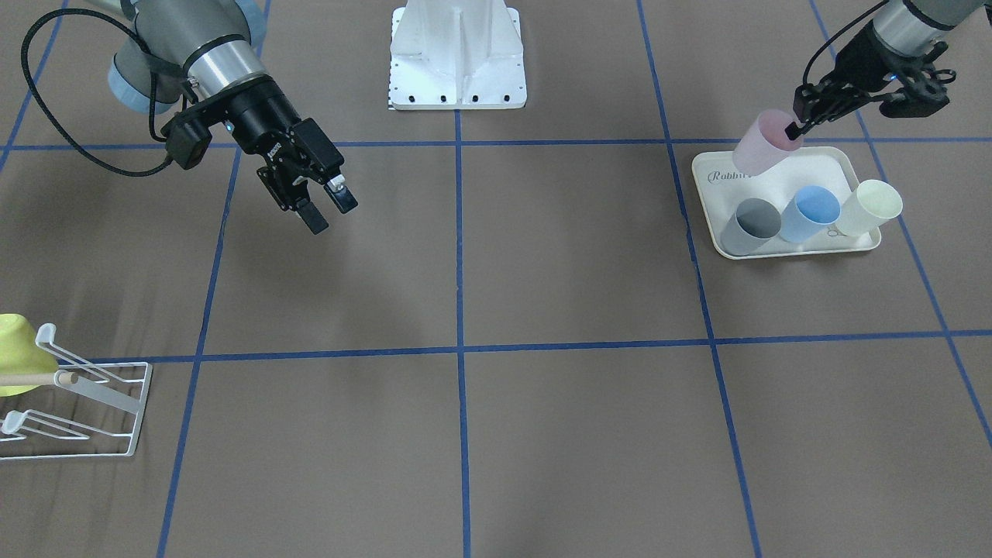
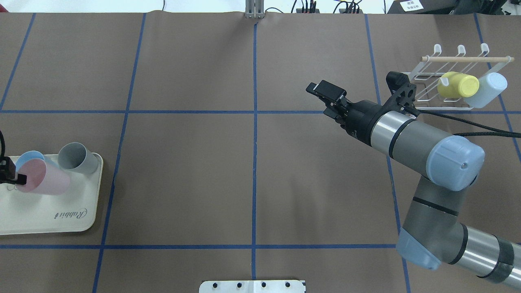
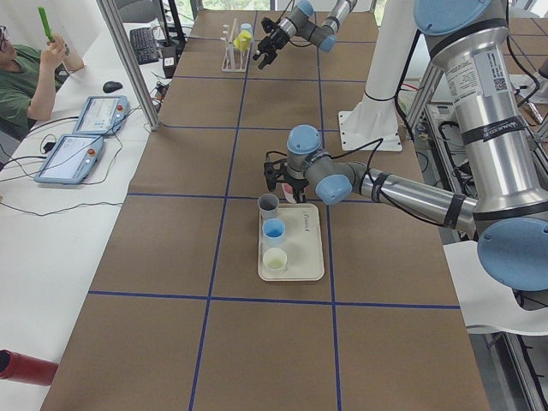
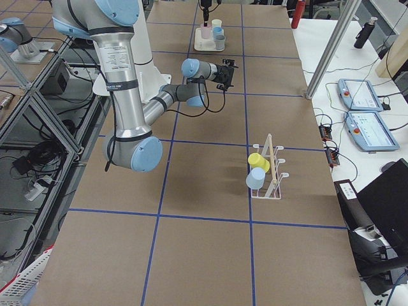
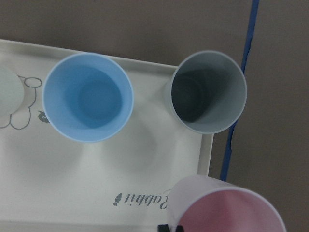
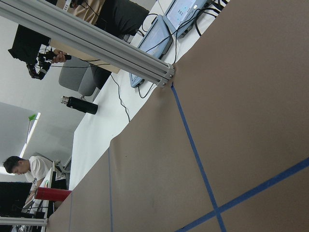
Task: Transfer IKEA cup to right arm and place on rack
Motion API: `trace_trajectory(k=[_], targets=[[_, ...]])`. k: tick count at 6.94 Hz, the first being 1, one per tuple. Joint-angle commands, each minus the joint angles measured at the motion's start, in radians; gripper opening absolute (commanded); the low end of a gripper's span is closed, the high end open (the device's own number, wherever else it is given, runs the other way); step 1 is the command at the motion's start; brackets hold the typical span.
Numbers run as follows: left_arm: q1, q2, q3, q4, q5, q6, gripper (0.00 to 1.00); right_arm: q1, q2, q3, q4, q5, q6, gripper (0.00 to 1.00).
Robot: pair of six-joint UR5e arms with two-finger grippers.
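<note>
Left end effector (image 1: 796, 130) pinches pink cup (image 1: 761, 146) by its rim, tilted over tray (image 1: 775, 253), upper right, leaving the body free for hand-over. Right end effector (image 1: 329, 213) spread, empty, upper left. Rack (image 1: 116, 403) lower left.

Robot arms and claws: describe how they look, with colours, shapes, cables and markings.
Both arms are silver-grey tubes with pale blue joint caps. The right arm carries a looping black cable. The right claw is black, with two flat fingers and small white lettering; the left claw, on the left arm, looks alike.
</note>
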Motion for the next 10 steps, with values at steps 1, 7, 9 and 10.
trace_trajectory(k=[1, 7, 9, 10], targets=[[-0.024, -0.149, -0.022, -0.012, 0.079, -0.251, 0.00, -0.004, 0.016, 0.000, 0.000, -0.001, 0.003, 0.99], [0.079, -0.528, 0.205, -0.412, 0.311, -0.938, 0.00, -0.014, 0.200, -0.046, -0.002, -0.005, 0.168, 0.99], [0.087, -0.537, 0.331, -0.705, 0.420, -1.093, 0.00, -0.024, 0.308, -0.118, -0.002, -0.005, 0.192, 0.99], [0.123, -0.546, 0.378, -0.827, 0.486, -1.141, 0.00, -0.024, 0.365, -0.159, -0.002, -0.005, 0.225, 0.99]])
